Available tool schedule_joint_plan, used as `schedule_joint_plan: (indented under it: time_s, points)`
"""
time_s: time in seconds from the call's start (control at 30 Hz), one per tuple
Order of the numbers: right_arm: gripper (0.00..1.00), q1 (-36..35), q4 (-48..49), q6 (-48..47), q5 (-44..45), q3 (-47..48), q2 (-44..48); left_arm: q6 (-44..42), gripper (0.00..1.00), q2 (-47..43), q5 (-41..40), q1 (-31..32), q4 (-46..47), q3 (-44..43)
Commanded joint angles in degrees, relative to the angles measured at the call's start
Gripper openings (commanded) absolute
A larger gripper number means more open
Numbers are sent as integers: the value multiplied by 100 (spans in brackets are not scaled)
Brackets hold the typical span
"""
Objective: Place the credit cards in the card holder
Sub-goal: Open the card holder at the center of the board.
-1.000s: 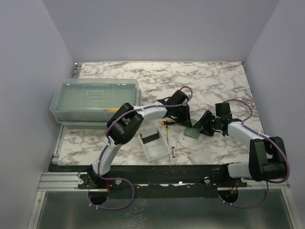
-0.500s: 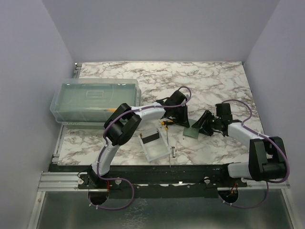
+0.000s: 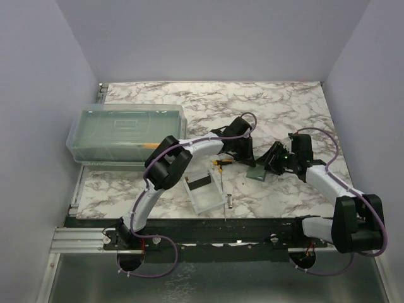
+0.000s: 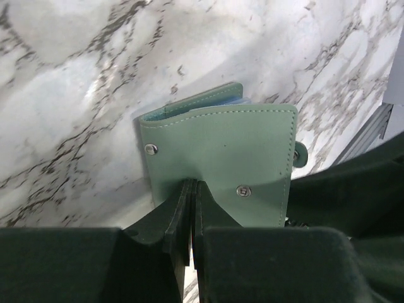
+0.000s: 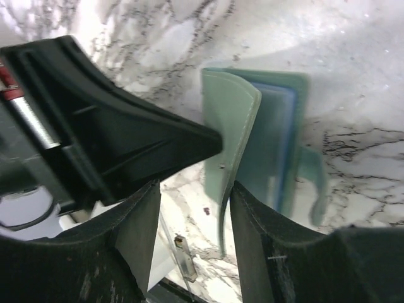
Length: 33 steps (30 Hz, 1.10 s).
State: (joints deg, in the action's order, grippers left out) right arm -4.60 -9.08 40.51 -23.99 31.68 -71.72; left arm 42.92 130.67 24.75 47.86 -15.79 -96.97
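The sage-green card holder [image 4: 221, 145] lies on the marble table, right of centre in the top view [image 3: 256, 173]. My left gripper [image 4: 191, 189] is shut with its tips against the outer face of its front flap. In the right wrist view the raised flap [image 5: 228, 126] stands off the pale blue inside [image 5: 278, 136]. My right gripper [image 5: 192, 214] is open and empty, its jaws just short of the flap's near edge. It is to the right of the holder in the top view [image 3: 271, 165]. A black credit card [image 3: 201, 182] lies in the small clear tray. No gold card shows.
The small clear tray [image 3: 207, 201] sits near the front edge, with a small metal piece [image 3: 229, 201] beside it. An orange-handled tool [image 3: 218, 162] lies left of the holder. A large translucent lidded box [image 3: 126, 132] stands at the left.
The left gripper has shifted slightly right at the holder. The right arm has moved a little up and right, and its gripper stays beside the holder.
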Motion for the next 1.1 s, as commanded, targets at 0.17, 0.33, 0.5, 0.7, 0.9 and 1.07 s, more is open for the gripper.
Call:
schedule_joint_plan:
  time_s: [0.17,0.33,0.5,0.7,0.9,1.07]
  points:
    - [50,-32,-289,-11,-108,304,207,103,8,530,356,185,23,-401]
    - [49,-32,-274,-120,-196,364,76,-104,12,147,127,103,21,-184]
    - [51,-32,-90,-263,-489,323,93,-293,23,-486,-66,-198,22,458]
    - [51,-54,247,-225,-888,392,-251,-349,34,-1072,91,-492,23,939]
    - [52,-337,645,86,-951,668,-665,-398,35,-1637,-46,-605,17,1172]
    - [53,-610,1542,536,-1311,800,-1586,-423,33,-2098,-307,-663,6,1356]
